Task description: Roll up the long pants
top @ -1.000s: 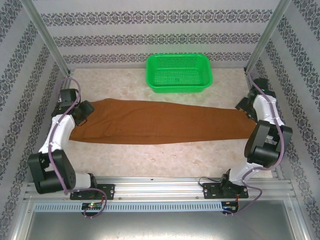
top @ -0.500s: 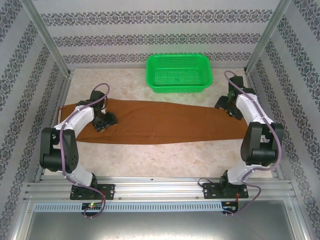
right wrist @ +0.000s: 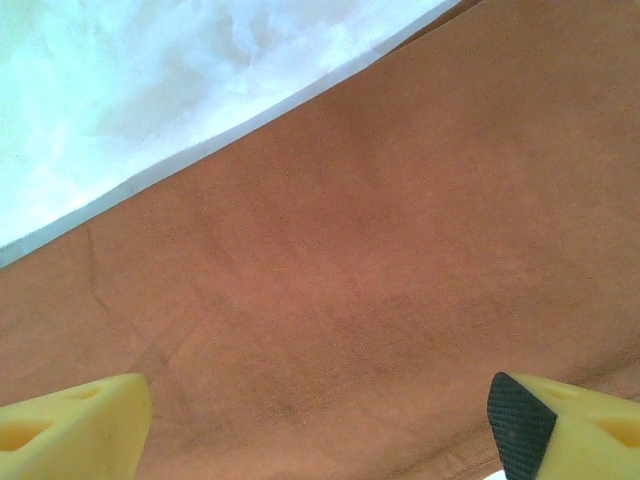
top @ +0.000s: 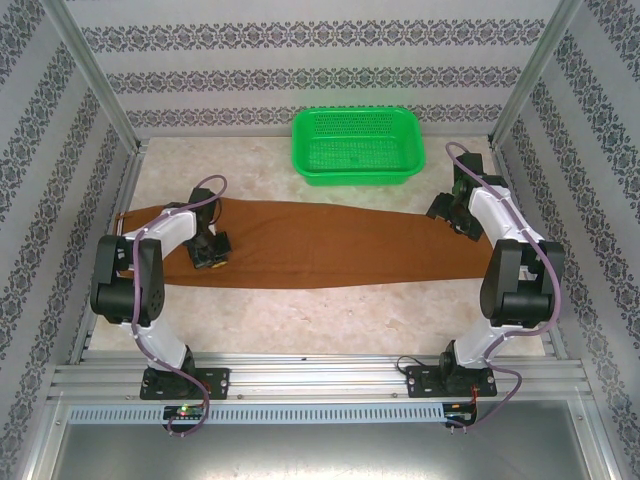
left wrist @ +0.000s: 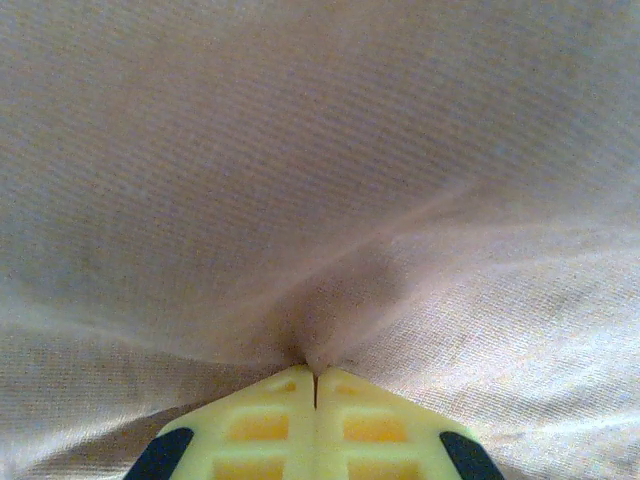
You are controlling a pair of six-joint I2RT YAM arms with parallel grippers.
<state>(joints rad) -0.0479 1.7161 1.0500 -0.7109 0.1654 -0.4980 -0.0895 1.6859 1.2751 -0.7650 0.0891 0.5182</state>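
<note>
A green mesh basket [top: 358,178] sits at the far edge of the pale marbled table [top: 300,320].

Cam setup: one overhead, two riding the wrists

The top cam is sitting high above and behind the arm bases, looking down and forward across the whole table [top: 300,320]. The left wrist cam is peering past the pinched left gripper [left wrist: 315,378], nose-down in the long pants [left wrist: 320,150], so close the cloth is blurring. The right wrist cam is looking between the spread tips of the right gripper [right wrist: 318,395], near the pants' edge, catching some table too. All three are sharing that cloth.
</note>
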